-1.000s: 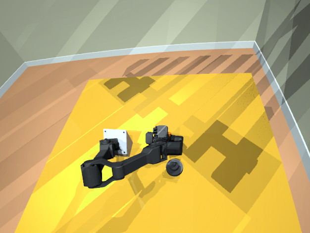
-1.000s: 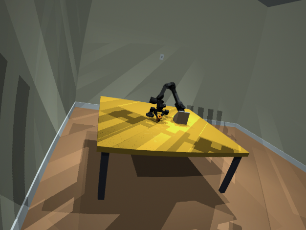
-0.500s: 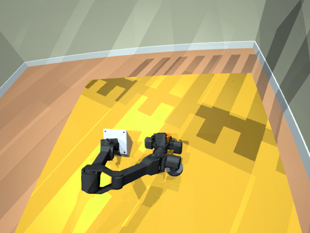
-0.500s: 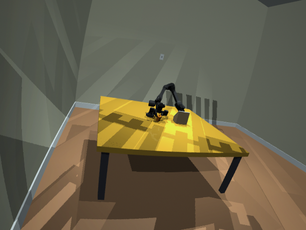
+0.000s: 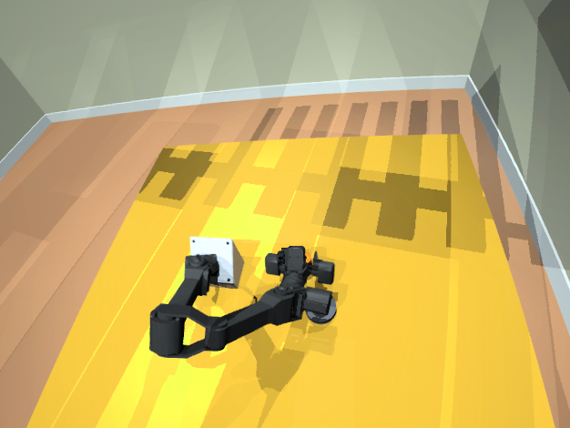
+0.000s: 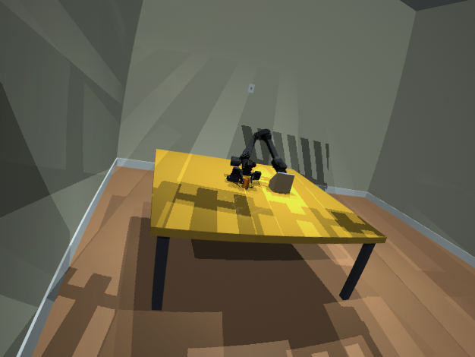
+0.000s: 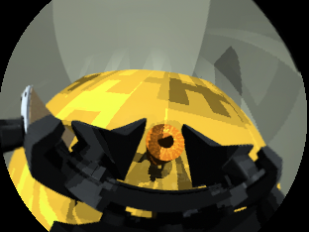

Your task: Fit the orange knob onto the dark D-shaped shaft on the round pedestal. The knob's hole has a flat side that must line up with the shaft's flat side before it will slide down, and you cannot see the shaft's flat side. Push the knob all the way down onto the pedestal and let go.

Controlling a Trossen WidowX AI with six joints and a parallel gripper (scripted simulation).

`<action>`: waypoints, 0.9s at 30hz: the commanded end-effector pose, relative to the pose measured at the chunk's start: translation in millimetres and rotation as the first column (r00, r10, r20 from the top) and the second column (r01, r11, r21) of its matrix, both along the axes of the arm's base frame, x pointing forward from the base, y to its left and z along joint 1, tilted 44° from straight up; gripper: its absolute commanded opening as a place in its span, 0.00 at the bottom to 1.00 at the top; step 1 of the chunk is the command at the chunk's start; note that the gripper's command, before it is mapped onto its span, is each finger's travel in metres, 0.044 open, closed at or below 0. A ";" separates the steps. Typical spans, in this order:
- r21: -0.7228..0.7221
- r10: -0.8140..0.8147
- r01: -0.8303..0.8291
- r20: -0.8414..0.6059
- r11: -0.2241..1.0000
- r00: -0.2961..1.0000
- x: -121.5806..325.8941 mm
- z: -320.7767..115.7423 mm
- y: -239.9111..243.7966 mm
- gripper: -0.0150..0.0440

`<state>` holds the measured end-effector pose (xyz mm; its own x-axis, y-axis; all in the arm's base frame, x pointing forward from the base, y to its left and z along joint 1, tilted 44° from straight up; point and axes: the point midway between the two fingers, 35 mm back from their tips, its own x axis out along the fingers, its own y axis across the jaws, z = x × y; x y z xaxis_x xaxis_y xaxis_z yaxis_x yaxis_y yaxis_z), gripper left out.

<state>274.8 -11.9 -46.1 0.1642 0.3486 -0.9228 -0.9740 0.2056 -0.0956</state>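
The orange knob is between the spread fingers of my gripper. In the wrist view one round end with a dark hole faces the camera, and the fingertips flank it without a clear grip. The exterior view shows the knob slightly tilted, low over the table; I cannot tell if it touches. My gripper is open partway. The round dark grey pedestal is partly covered by the arm in the top view, close to the knob. Its shaft is hidden, and I cannot make the pedestal out in the other views.
A white block with a slanted side stands by the arm's base, to the left of the gripper in the top view. Its edge shows at the wrist view's left. The yellow table carries strong patterned shadows.
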 end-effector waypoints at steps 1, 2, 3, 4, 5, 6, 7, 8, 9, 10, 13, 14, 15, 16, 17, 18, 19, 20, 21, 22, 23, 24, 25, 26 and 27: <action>0.000 -0.001 0.001 0.001 1.000 1.000 0.3 0.1 -0.1 0.69; 0.000 -0.001 0.001 0.001 1.000 1.000 0.3 0.1 -0.1 0.69; 0.000 -0.001 0.001 0.001 1.000 1.000 0.3 0.1 -0.1 0.69; 0.000 -0.001 0.001 0.001 1.000 1.000 0.3 0.1 -0.1 0.69; 0.000 -0.001 0.001 0.001 1.000 1.000 0.3 0.1 -0.1 0.69; 0.000 -0.001 0.001 0.001 1.000 1.000 0.3 0.1 -0.1 0.69; 0.000 -0.001 0.001 0.001 1.000 1.000 0.3 0.1 -0.1 0.69; 0.000 -0.001 0.001 0.001 1.000 1.000 0.3 0.1 -0.1 0.69; 0.000 -0.001 0.001 0.001 1.000 1.000 0.3 0.1 -0.1 0.69; 0.000 -0.001 0.001 0.001 1.000 1.000 0.3 0.1 -0.1 0.69; 0.000 -0.001 0.001 0.001 1.000 1.000 0.3 0.1 -0.1 0.69; 0.000 -0.001 0.001 0.001 1.000 1.000 0.3 0.1 -0.1 0.69; 0.000 -0.001 0.001 0.001 1.000 1.000 0.3 0.1 -0.1 0.69; 0.000 -0.001 0.001 0.001 1.000 1.000 0.3 0.1 -0.1 0.69; 0.000 -0.001 0.001 0.001 1.000 1.000 0.3 0.1 -0.1 0.69; 0.000 -0.001 0.001 0.001 1.000 1.000 0.3 0.1 -0.1 0.74; 0.000 -0.001 0.001 0.001 1.000 1.000 0.3 0.1 -0.1 0.78; 0.000 -0.001 0.001 0.001 1.000 1.000 0.3 0.1 -0.1 0.83; 0.000 -0.001 0.001 0.001 1.000 1.000 0.3 0.1 -0.1 0.87; 0.000 -0.001 0.001 0.001 1.000 1.000 0.3 0.1 -0.1 0.92; 0.000 -0.001 0.001 0.001 1.000 1.000 0.3 0.1 -0.1 0.96; 0.000 -0.001 0.001 0.001 1.000 1.000 0.3 0.1 -0.1 1.00; 0.000 -0.001 0.001 0.001 1.000 1.000 0.3 0.1 -0.1 1.00; 0.000 -0.001 0.001 0.001 1.000 1.000 0.3 0.1 -0.1 1.00; 0.000 -0.001 0.001 0.001 1.000 1.000 0.3 0.1 -0.1 1.00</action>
